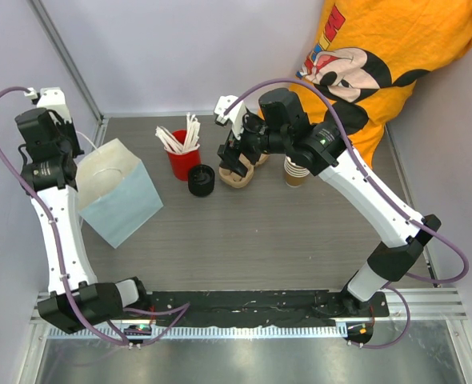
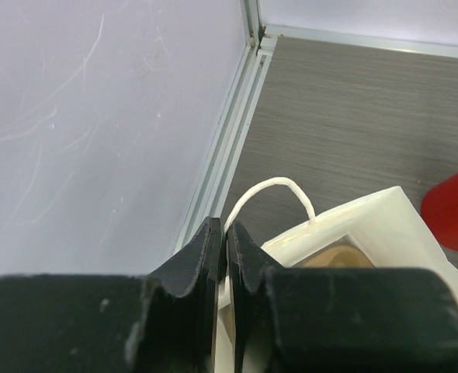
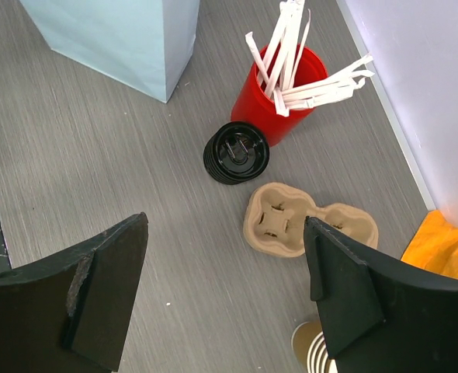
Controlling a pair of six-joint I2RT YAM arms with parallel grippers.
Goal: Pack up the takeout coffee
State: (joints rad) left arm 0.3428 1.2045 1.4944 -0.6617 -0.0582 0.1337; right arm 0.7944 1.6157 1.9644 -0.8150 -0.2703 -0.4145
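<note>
**Desk:** Where do your hands stand?

**Robot:** My left gripper is pinched together on the thin white cord handle of the light blue paper bag. The bag stands upright at the table's left side, by the wall. My right gripper hangs with its fingers wide apart, holding nothing, above the brown moulded pulp cup-carrier tray.

**Desk:** And the coffee?

**Robot:** The small brown kraft paper cup, white inside and seemingly the top of a nested stack, stands upright on the grey wood-grain table. It is just right of the tray, under my right arm. Its round black plastic lid is off it, resting on the table between the tray and the red plastic cup of white paper-wrapped sticks, near both. The lid's ribbed side suggests several lids stacked. Neither cup nor lid is in the bag. An orange printed cloth is draped at the far right corner.
</note>
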